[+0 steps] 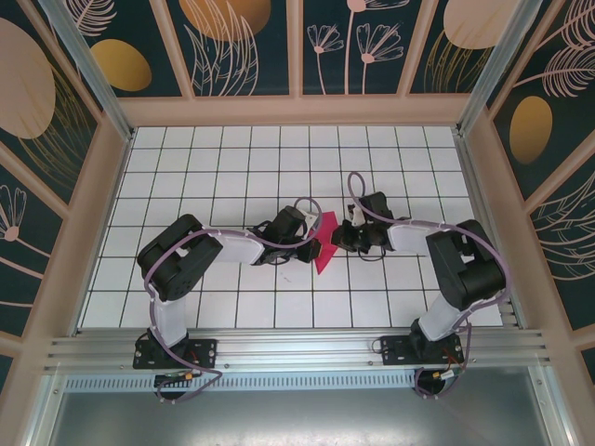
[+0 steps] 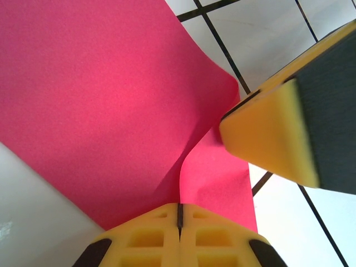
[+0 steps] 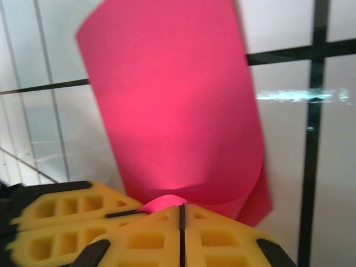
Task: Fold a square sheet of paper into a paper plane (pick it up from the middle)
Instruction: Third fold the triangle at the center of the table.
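Both arms bent inward over the middle of the worktop (image 1: 232,167), forearms low, wrists facing each other; the left tool (image 1: 309,243) was pinched shut on the square sheet of paper (image 1: 325,247); the right tool (image 1: 340,238) gripped the opposite side, jaws closed; the sheet curled between them.

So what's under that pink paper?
White grid table shows around the pink paper, pinched by the left pincer and right pincer. The patch directly beneath the curled sheet is covered.
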### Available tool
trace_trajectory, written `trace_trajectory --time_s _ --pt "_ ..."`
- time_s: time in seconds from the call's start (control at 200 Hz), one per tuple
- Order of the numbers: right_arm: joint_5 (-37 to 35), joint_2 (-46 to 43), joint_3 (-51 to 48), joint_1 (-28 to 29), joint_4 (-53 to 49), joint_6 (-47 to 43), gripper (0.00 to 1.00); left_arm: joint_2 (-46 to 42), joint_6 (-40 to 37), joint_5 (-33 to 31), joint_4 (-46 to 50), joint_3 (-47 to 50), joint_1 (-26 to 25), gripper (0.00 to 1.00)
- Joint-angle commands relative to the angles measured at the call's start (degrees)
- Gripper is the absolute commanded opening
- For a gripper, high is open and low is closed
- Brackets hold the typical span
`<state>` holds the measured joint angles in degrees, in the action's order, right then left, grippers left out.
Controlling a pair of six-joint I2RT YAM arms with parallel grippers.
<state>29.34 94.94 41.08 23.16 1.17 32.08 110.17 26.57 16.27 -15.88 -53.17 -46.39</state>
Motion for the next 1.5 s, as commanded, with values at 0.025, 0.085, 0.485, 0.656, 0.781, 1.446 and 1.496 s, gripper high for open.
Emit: trace_trajectory --time_s 0.025,0.085,0.485,0.656,0.781,1.446,1.496 --pt "-2.2 2.3 -1.3 -0.7 1.1 -0.2 0.09 1.5 -1.0 -0.9 3.9 0.8 0.2 0.07" --pt "-1.9 2.8 -1.4 -0.8 1.1 -0.4 0.09 1.6 -1.0 -0.8 3.8 1.0 0.2 0.07" --pt "5.0 -2.1 -0.7 -4.1 3.9 0.4 0.1 1.7 -1.0 -1.0 4.2 0.8 0.2 0.07" --pt "5.3 0.6 -1.6 -4.3 5.9 1.1 0.09 1.7 -0.9 -1.0 4.4 0.6 0.2 0.07" --pt "2.1 2.5 -2.0 -4.6 5.3 1.0 0.09 1.6 -0.9 -1.0 4.5 0.6 0.2 0.07" --pt "3.2 1.2 0.0 -5.6 3.3 0.4 0.09 1.3 -0.9 -0.9 4.5 0.8 0.2 0.07" --pt "2.4 2.4 -0.3 -5.7 3.6 0.4 0.09 1.5 -0.8 -0.9 4.5 0.6 0.2 0.07"
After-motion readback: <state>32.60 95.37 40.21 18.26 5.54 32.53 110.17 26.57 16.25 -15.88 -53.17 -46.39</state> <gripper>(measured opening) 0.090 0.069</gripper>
